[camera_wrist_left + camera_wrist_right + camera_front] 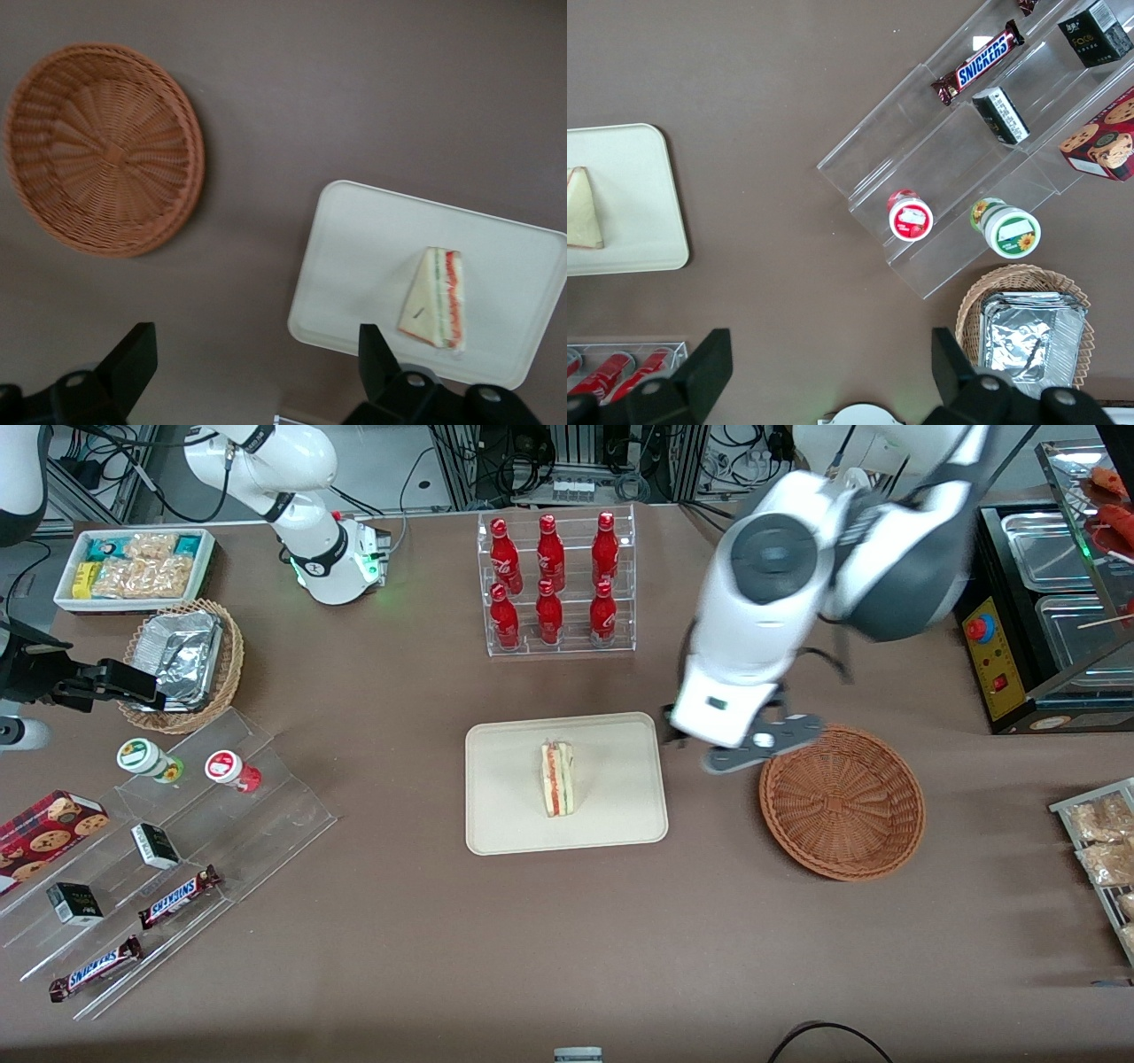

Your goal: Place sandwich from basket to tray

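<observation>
The sandwich [557, 779] lies on its side in the middle of the cream tray [514, 806]; its red and green filling shows along the cut edge. The reddish-brown wicker basket [842, 802] stands empty beside the tray, toward the working arm's end. My left gripper [704, 746] hovers above the bare table between tray and basket, a little farther from the front camera than both. In the left wrist view the gripper [257, 359] is open and empty, with the sandwich [434, 297], the tray [372, 257] and the basket [104, 162] all apart from it.
A clear rack of red bottles [555, 584] stands farther from the front camera than the tray. A tiered acrylic stand with candy bars and cups [168, 850], a tan basket of foil containers [182, 660] and a white snack bin [133, 567] lie toward the parked arm's end.
</observation>
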### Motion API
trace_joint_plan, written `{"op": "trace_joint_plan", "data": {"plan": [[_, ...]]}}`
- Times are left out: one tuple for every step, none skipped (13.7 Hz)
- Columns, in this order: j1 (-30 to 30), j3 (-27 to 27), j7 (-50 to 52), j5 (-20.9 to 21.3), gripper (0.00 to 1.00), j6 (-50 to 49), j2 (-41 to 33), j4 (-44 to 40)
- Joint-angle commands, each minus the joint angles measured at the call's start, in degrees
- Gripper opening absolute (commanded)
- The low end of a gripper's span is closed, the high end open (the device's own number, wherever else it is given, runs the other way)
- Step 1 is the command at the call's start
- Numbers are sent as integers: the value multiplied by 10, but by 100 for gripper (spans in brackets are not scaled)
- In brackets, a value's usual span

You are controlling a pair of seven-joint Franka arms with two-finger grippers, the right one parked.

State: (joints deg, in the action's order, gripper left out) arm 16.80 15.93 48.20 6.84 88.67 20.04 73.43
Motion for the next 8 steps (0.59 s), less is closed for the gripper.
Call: {"op": "trace_joint_plan", "data": {"plan": [[-70, 3, -105, -31, 100, -29, -64, 44], [-102, 4, -151, -40, 100, -30, -89, 70], [-123, 2, -193, -53, 100, -26, -111, 96], [-140, -4, -240, -59, 100, -25, -132, 119], [-145, -29, -279, -60, 100, -26, -146, 134], [-143, -58, -312, -74, 100, -24, -161, 149], [-143, -83, -340, -89, 100, -23, -172, 160], [-138, -115, -374, -99, 100, -22, -186, 175]]}}
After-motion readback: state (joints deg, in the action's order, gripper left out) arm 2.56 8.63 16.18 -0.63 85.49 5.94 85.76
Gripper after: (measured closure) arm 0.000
